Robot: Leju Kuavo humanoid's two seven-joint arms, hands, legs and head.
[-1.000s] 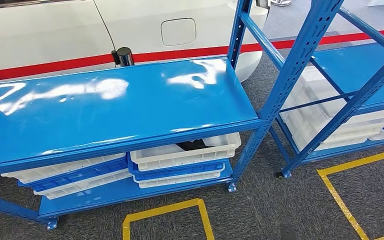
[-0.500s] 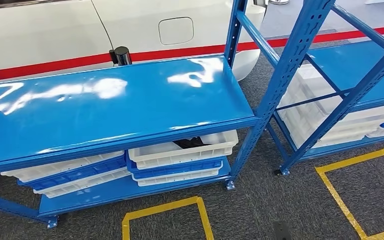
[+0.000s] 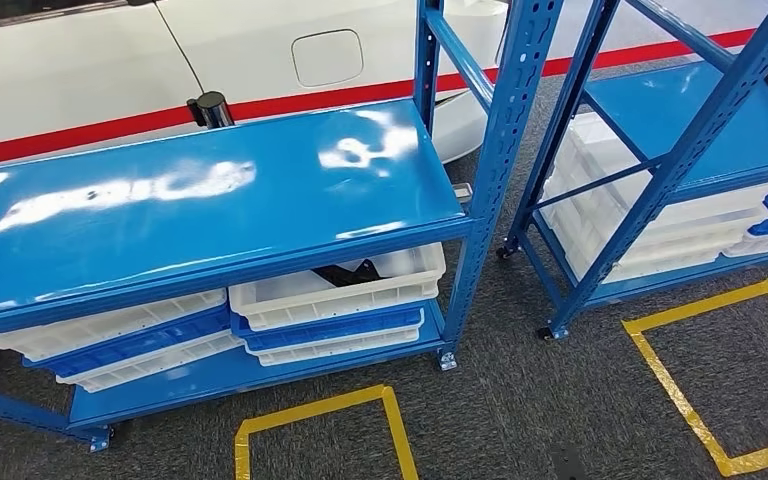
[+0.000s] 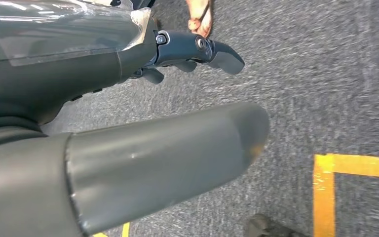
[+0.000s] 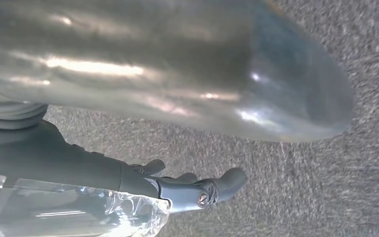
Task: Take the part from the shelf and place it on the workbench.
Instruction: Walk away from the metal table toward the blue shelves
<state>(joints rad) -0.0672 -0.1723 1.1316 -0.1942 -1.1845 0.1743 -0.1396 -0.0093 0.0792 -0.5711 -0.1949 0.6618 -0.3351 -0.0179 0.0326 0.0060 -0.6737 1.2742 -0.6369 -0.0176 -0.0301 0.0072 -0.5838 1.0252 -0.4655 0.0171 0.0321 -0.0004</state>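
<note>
Part: dark object, partly hidden in the white plastic crate on the lower level of the blue steel shelf. Orientation and long axis: cannot tell.

Progress: nothing taken yet; reaching, grasping, carrying and placing all remain.

Left hand: holds nothing, fingers loosely apart, hanging over grey carpet.

Right hand: likewise, fingers loosely apart, nothing held.

Yellow floor tape lies before the shelf.
</note>
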